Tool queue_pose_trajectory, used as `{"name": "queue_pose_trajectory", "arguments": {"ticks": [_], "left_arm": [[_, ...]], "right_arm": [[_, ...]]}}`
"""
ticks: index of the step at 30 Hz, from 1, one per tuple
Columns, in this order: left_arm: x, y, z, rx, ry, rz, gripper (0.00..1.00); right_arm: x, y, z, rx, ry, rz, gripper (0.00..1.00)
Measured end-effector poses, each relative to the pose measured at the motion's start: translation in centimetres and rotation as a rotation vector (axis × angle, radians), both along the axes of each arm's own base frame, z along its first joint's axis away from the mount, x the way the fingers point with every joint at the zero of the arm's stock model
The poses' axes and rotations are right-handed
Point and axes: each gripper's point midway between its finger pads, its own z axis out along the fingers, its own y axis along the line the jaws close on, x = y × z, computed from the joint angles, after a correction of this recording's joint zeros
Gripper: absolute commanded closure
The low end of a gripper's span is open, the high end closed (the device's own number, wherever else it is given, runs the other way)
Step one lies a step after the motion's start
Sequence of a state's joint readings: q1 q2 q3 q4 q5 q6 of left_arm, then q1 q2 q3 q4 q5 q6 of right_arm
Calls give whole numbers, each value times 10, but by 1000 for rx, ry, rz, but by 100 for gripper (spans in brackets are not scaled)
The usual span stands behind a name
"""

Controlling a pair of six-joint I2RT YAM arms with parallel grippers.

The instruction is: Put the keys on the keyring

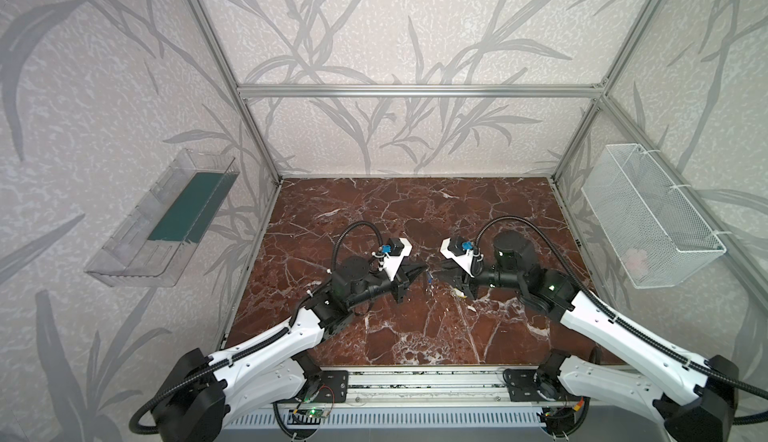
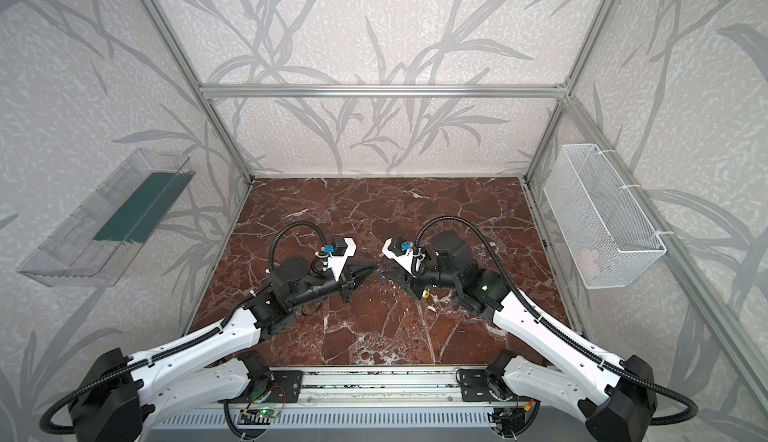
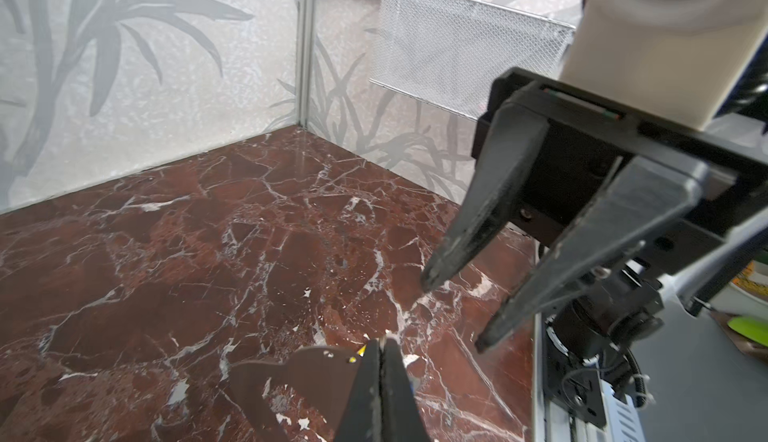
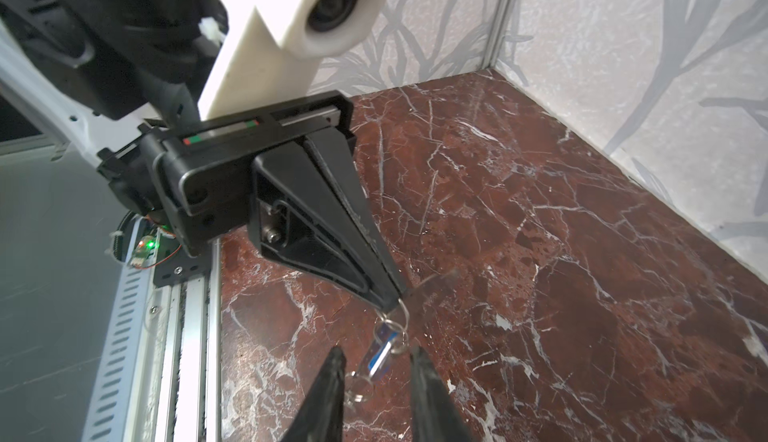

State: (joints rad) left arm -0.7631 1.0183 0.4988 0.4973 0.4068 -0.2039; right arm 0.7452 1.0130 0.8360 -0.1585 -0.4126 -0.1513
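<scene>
We log: L gripper (image 4: 397,300) pinched shut on keyring (image 3: 307,371) edge, blue key (image 4: 380,350) dangling below tips (above marble surface (image 4: 540,211)). R gripper (image 4: 376,356) spread, tips flanking key in wrist view.

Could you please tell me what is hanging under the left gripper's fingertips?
A thin wire ring carrying the blue key dangles under the shut left gripper. Exactly what its closed jaws pinch is covered by the fingers.

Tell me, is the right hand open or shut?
Open. On the right hand, the fingers stand apart, with the blue key hanging between them.
</scene>
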Motion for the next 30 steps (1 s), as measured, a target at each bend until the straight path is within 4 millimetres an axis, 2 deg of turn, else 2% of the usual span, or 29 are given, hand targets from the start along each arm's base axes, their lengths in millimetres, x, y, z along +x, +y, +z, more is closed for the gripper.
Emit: {"name": "queue_pose_trajectory", "arguments": {"ticks": [3,5,7,13,30], "left_arm": [[5,-1,6,-38,-12,18,100],[6,-1,17,-74,-33,23,100],[6,-1,24,-100,-51,24,100],[6,-1,38,-152,-78,25,100],[7,-5,37,-171,-73,13,100]], "right_arm": [[10,-1,-4,43,15,-70,81],[14,-1,-5,66,25,-96,90],[16,1,-2,90,31,-103,93],[19,8,3,134,44,-95,94],[6,19,-2,139,88,-4,97]]}}
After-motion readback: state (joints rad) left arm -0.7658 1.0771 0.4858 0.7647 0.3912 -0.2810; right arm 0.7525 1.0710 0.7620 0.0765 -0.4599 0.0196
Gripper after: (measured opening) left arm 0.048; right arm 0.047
